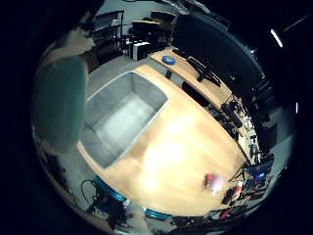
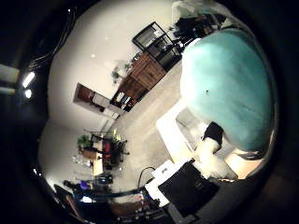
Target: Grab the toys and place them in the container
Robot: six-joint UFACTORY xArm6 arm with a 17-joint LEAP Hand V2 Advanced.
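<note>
The little finger side palm view looks down from high up on a wooden table. An open grey container stands on it and looks empty. A small red and pink toy lies on the table near one end, well away from the container. A big teal rounded shape fills much of the thumb side palm view, close to the palm, and its edge also shows in the little finger side palm view. I cannot tell whether it is a toy or part of my hand. White and black parts of my hand show beside it.
A blue round object lies on a separate wooden desk beyond the table. Dark desks with monitors and chairs surround the table. The thumb side palm view shows the room: a wooden cabinet, shelves and a white wall.
</note>
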